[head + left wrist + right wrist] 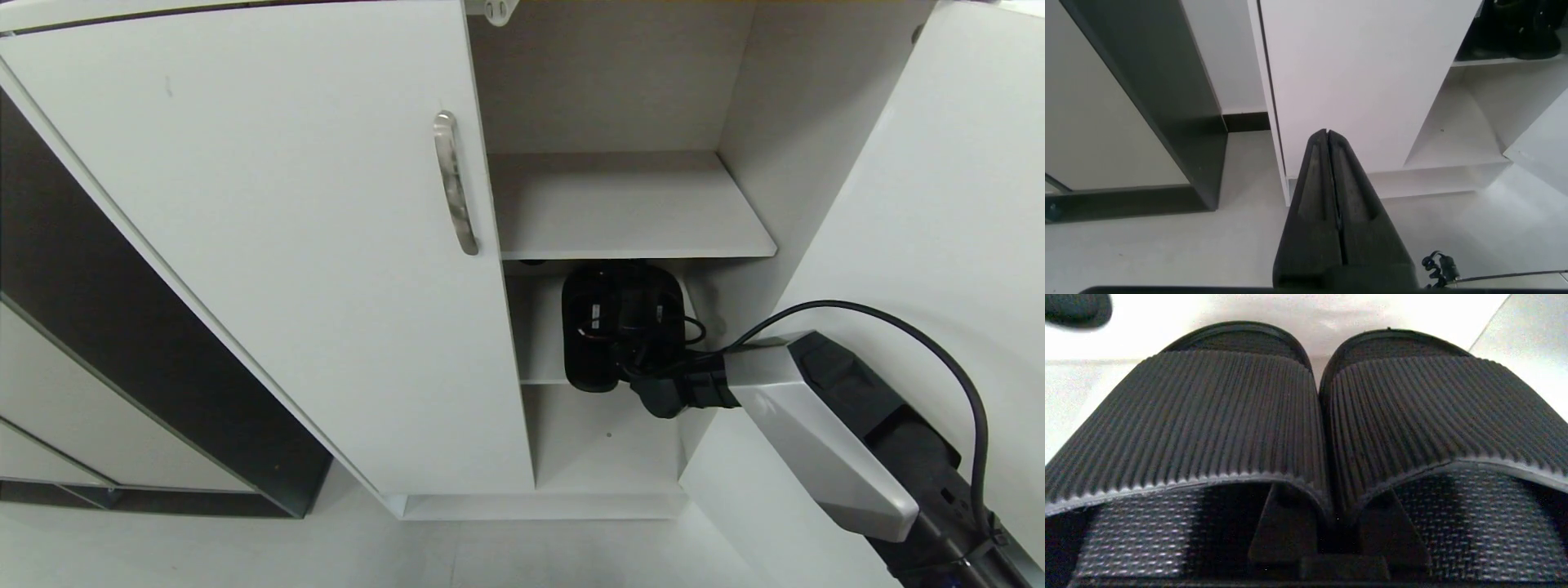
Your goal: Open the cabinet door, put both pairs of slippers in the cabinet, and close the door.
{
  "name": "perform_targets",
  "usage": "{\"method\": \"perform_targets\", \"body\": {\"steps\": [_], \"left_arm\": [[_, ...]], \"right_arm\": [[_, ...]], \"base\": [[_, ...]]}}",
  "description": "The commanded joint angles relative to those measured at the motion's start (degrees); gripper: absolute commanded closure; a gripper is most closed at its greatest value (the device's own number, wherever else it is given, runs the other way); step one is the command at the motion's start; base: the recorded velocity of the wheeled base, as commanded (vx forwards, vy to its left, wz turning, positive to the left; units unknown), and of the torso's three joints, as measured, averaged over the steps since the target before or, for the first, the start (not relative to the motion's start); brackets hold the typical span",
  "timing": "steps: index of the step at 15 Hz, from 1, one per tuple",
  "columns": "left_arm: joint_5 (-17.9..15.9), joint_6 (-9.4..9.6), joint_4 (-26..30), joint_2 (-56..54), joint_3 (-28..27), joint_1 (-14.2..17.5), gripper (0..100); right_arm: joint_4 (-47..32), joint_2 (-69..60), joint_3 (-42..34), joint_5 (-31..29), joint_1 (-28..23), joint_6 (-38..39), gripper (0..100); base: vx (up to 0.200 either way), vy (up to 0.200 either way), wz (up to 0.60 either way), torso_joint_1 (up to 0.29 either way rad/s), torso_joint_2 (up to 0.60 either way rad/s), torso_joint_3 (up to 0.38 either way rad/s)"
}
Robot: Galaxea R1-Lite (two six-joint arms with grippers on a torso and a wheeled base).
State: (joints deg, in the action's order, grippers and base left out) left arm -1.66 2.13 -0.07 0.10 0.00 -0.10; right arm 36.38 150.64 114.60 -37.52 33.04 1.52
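Right hand (633, 363) holds the black slippers (608, 327) as a pair, one finger (1282, 531) under each strap. The pair sits at the cabinet's middle shelf (535, 351), heels toward the hand, long axis running near to far. Left hand (1327, 155) is pressed closed and empty, well to the left.

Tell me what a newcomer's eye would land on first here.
The right hand holds a pair of black slippers at the middle shelf of the white cabinet, whose right door stands open. The left door is closed, and the left hand hangs shut above the floor in front of it.
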Motion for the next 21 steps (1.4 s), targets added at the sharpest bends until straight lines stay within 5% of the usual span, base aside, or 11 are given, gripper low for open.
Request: {"method": "perform_targets", "body": {"steps": [1,10,11,16,21], "left_arm": [[0.0,-0.02,0.0,0.1,0.0,0.0,100],[0.1,-0.11,0.0,0.1,0.0,0.0,100],[0.1,-0.11,0.0,0.1,0.0,0.0,100],[0.1,-0.11,0.0,0.1,0.0,0.0,100],[0.1,-0.11,0.0,0.1,0.0,0.0,100]], "right_arm": [[0.1,0.8,0.0,0.0,0.0,0.0,100],[-0.1,0.9,0.0,0.0,0.1,-0.4,100],[-0.1,0.9,0.0,0.0,0.1,-0.4,0],[0.4,-0.4,0.0,-1.9,0.8,-0.8,0],[8.8,-9.6,-19.2,-1.8,2.1,-1.6,0]], "base": [[0.0,0.0,0.0,0.0,0.0,0.0],[0.0,0.0,0.0,0.0,0.0,0.0],[0.0,0.0,0.0,0.0,0.0,0.0],[0.0,0.0,0.0,0.0,0.0,0.0],[0.0,0.0,0.0,0.0,0.0,0.0]]}}
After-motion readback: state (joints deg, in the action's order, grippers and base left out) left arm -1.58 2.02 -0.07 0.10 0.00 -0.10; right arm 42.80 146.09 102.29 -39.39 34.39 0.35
